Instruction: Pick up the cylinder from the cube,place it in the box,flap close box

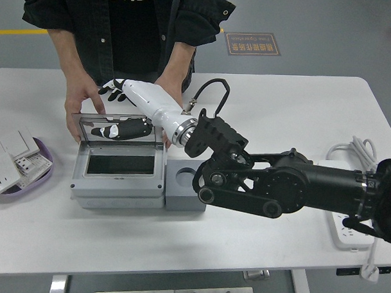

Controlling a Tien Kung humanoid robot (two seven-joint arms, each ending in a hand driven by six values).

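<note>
My right hand [129, 105], fingers spread and empty, reaches over the box [117, 173] lid [119, 129]; a person's hands [81, 107] crowd behind it.

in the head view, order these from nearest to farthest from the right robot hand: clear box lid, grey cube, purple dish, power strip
1. Clear box lid: standing open, right at the right robot hand, whose thumb is in front of it.
2. Grey cube: against the box's right side, nearer the table's front.
3. Purple dish: at the table's left edge.
4. Power strip: far right, partly behind the arm.
</note>
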